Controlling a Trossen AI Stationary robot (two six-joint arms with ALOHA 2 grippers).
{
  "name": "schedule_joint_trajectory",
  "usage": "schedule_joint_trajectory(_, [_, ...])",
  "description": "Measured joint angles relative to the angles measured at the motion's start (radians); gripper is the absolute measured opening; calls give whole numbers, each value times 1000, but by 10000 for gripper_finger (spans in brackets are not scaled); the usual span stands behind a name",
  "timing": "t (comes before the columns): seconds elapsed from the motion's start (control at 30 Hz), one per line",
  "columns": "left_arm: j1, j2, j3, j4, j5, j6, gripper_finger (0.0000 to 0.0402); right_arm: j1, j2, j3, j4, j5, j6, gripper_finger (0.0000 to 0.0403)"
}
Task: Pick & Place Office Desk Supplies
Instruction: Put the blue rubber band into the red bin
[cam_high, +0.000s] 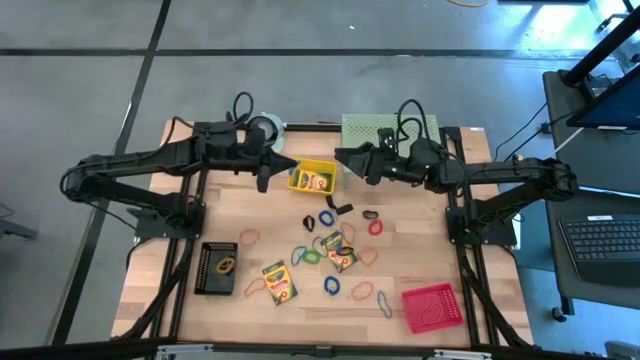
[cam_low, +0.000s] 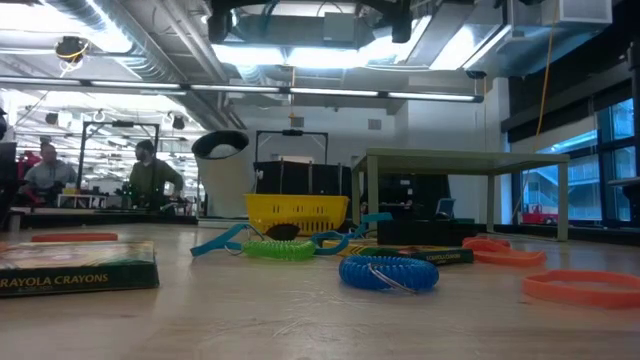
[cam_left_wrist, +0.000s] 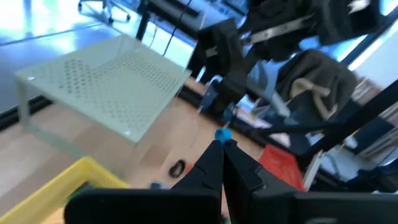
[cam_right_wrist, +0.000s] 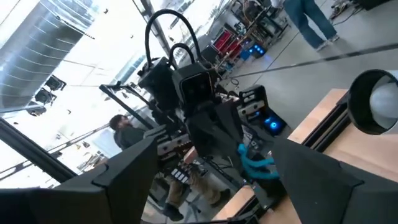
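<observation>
wooden table (cam_high: 400, 265) carries bands (cam_high: 331, 286), crayon boxes (cam_high: 279, 283), baskets (cam_high: 432, 306).

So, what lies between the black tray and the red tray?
In the high view, between the black tray and red tray lie crayon boxes and rubber bands.

The desk (cam_high: 400, 300) is pale, matt planked wood; the yellow basket (cam_low: 296, 212) looks glossy moulded plastic; the crayon box (cam_low: 75, 268) is printed card.
</observation>
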Motion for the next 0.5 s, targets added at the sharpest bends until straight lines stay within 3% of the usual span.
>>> schedule_joint_trajectory(0.2, [0,13,0,35,58,-28,1,2,0,0,-1,1,-60,318])
schedule_joint_trajectory(0.5, [0,63,0,288,62,-99,1,13,46,0,-40,-1,-66,318])
